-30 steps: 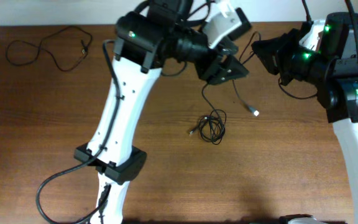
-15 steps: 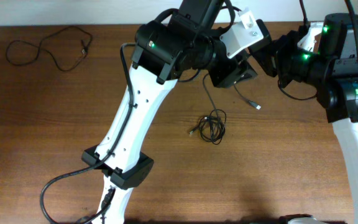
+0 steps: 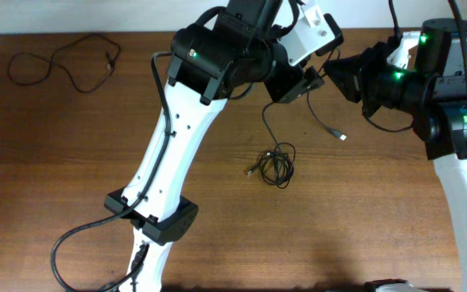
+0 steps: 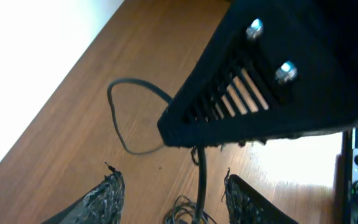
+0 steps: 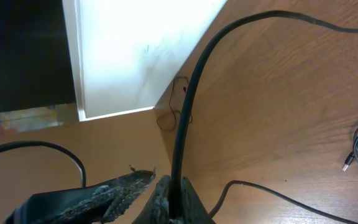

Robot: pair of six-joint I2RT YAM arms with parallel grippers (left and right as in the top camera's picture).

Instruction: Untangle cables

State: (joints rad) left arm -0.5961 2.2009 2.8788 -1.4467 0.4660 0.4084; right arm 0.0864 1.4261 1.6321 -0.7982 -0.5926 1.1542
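A cable (image 5: pixel 188 93) is pinched in the closed right hand (image 5: pixel 171 188) and held raised so it can be drawn from the bundle (image 3: pixel 278 162) on the tabletop (image 3: pixel 363 219), the left hand (image 4: pixel 174 186) being partly open.

Left hand (image 4: pixel 171 186) partly open, right hand (image 5: pixel 161 191) pinched closed.

Cable bundle (image 3: pixel 276 165) strands too small to trace; left wrist view crops it

Overhead we look straight down on the table (image 3: pixel 55 178); 2 close, oblique wrist views share its cables (image 3: pixel 276 165).
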